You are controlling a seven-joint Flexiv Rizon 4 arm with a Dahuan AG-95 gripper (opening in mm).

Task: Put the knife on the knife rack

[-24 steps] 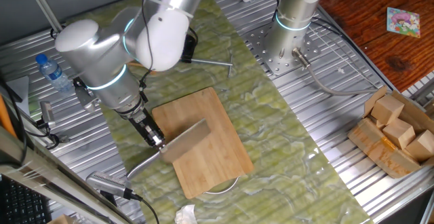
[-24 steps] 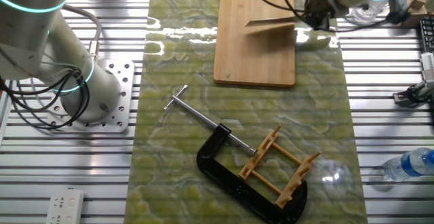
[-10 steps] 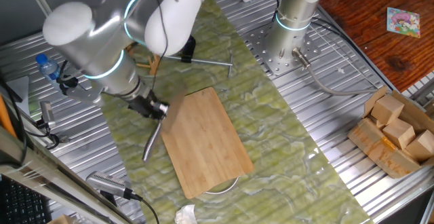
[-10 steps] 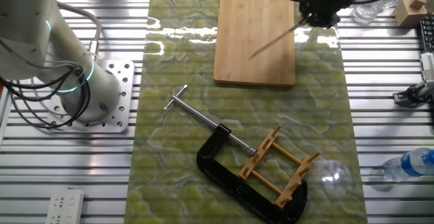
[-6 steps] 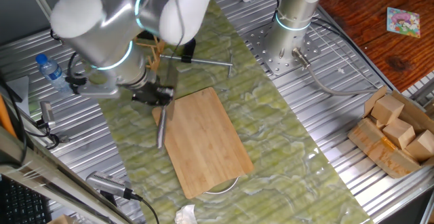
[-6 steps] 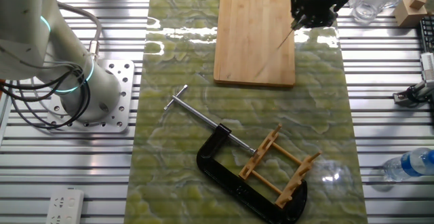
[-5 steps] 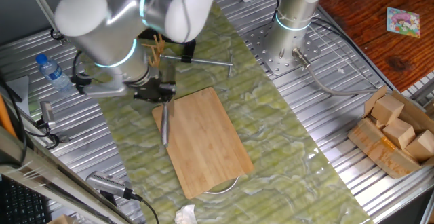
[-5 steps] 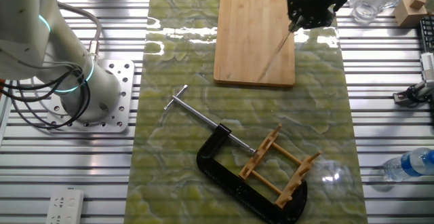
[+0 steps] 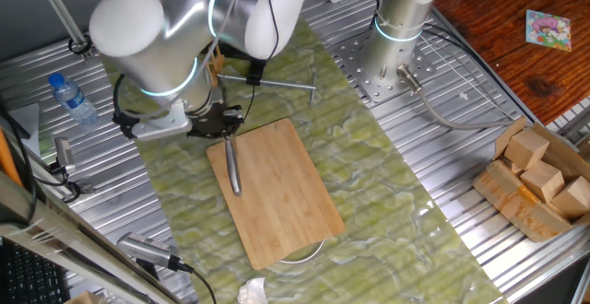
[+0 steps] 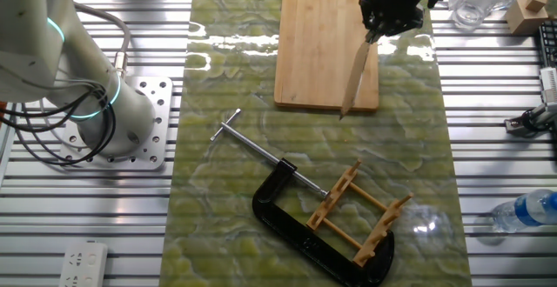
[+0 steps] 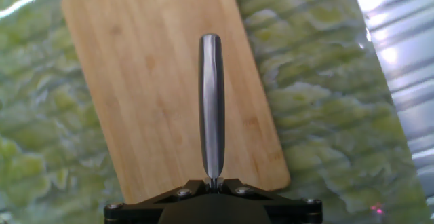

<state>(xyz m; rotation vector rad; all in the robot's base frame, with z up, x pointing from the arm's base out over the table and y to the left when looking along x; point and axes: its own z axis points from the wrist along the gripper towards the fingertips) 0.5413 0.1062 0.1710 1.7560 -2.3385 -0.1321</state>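
My gripper (image 9: 224, 125) is shut on the knife where blade meets handle and holds it above the far-left corner of the bamboo cutting board (image 9: 286, 203). The rounded silver handle (image 9: 234, 168) points out over the board. In the hand view the handle (image 11: 211, 108) runs straight up from the closed gripper (image 11: 213, 182). In the other fixed view the knife (image 10: 354, 74) shows at a slant as a narrow strip below the gripper (image 10: 379, 24); the blade face is in sight. The wooden knife rack (image 10: 359, 214) lies inside a black C-clamp (image 10: 291, 224), well apart from the knife.
The clamp's steel rod (image 10: 252, 143) lies on the green mat (image 10: 226, 191). The rack (image 9: 215, 65) is mostly hidden behind my arm. A water bottle (image 9: 72, 99) stands left, a box of wooden blocks (image 9: 539, 180) right, a second arm's base (image 9: 395, 29) at the back.
The gripper lifted the knife off the board and swung the handle round from off the board's left side to over the board.
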